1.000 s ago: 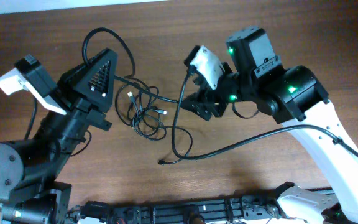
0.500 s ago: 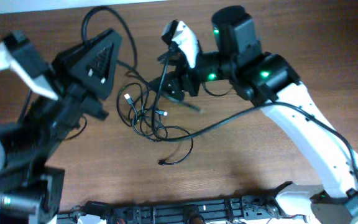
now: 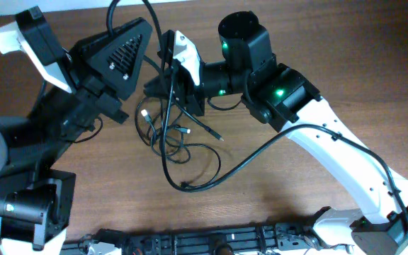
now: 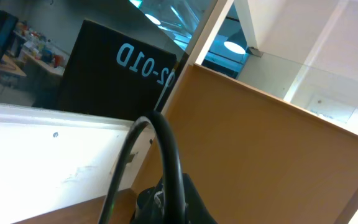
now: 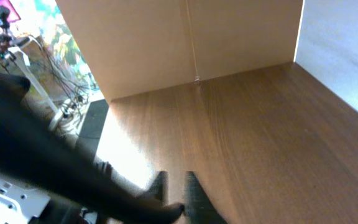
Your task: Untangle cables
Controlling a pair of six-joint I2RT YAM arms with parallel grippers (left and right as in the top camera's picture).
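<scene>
Gripper [image 3: 167,91] (right arm's, closed) over cables [image 3: 163,136]

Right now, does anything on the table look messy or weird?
Yes. The cables lie in a tangled heap on the table, their loops crossing over each other instead of lying apart.

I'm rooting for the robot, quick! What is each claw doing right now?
Left gripper: shut; whether it holds anything cannot be told.
Right gripper: shut, at the thin black cords; whether it grips one cannot be told.
</scene>
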